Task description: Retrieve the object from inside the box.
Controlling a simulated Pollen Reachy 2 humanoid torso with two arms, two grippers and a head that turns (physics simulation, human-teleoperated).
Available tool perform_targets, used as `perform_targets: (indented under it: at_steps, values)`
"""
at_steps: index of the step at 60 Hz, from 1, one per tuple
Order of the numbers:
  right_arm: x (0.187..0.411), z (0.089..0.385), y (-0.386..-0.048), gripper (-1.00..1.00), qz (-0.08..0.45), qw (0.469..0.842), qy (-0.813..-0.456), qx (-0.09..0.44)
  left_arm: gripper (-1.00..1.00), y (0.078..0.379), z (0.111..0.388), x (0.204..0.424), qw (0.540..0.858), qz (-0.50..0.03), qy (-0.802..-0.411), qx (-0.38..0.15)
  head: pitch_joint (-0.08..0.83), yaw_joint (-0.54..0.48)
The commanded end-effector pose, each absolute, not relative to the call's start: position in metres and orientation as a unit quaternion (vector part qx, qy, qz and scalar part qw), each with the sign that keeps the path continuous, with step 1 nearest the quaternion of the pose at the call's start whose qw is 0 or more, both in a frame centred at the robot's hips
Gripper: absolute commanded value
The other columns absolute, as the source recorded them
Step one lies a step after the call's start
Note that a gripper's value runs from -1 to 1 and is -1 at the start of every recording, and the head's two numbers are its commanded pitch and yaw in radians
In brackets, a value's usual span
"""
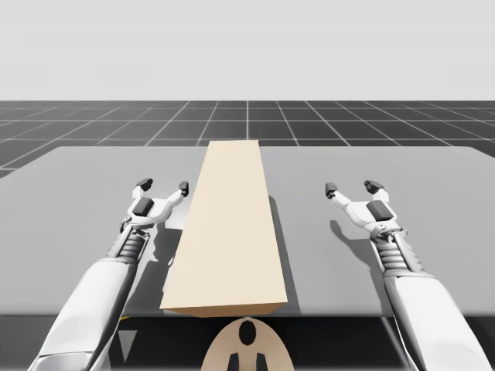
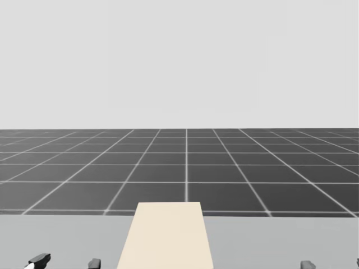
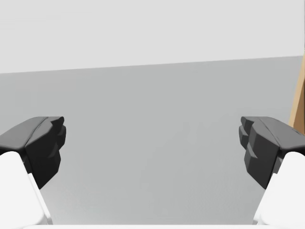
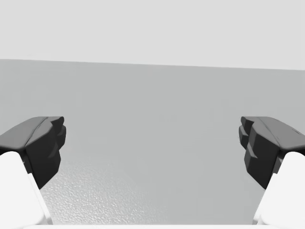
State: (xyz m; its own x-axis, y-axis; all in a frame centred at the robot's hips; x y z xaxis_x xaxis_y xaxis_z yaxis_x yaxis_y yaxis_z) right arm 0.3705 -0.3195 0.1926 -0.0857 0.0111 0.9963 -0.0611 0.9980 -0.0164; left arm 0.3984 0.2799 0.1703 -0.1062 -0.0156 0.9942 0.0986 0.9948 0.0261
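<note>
Two grippers, fingers apart, holding nothing: your left gripper [image 1: 162, 186] centre-left of the high view, right gripper [image 1: 352, 187] centre-right. One tan box [image 1: 228, 224], frame centre, lying shut between them; its object is hidden. Judged: you have opening, reaching and retrieval all left.

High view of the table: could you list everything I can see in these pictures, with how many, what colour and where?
box: one, tan, long, no opening showing on top, lying down the middle of the table
table: one, grey, under the box
floor: one, dark with a pale grid, beyond the table
left gripper: one, white with dark jaws standing open, left of the box, holding nothing
right gripper: one, white with dark jaws standing open, right of the box, holding nothing
</note>
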Motion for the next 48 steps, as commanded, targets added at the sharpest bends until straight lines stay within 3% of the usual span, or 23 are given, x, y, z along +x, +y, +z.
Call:
perform_targets:
  at_steps: [1, 13, 20, 27, 35, 48]
  values:
    - [0.368, 0.191, -0.317, -1.00, 0.021, 0.678, -0.735, 0.004, -1.00, 0.280, 0.170, 0.399, 0.669, -0.046, -0.742, -0.028, -0.002, 0.03]
    - [0.369, 0.190, -0.316, -1.00, 0.060, 0.686, -0.724, 0.046, -1.00, 0.278, 0.167, 0.399, 0.678, -0.058, -0.732, -0.033, -0.001, 0.03]
    - [0.370, 0.185, -0.314, -1.00, 0.100, 0.691, -0.712, 0.077, -1.00, 0.276, 0.161, 0.400, 0.705, -0.103, -0.699, -0.062, 0.002, 0.03]
    - [0.368, 0.177, -0.308, -1.00, 0.160, 0.693, -0.695, 0.107, -1.00, 0.272, 0.158, 0.395, 0.699, -0.168, -0.690, -0.088, 0.002, 0.02]
    - [0.354, 0.177, -0.291, -1.00, 0.274, 0.647, -0.695, 0.151, -1.00, 0.266, 0.154, 0.379, 0.672, -0.273, -0.674, -0.139, 0.002, 0.02]
    - [0.333, 0.182, -0.278, -1.00, 0.357, 0.568, -0.707, 0.226, -1.00, 0.261, 0.151, 0.359, 0.625, -0.377, -0.655, -0.195, -0.003, 0.01]
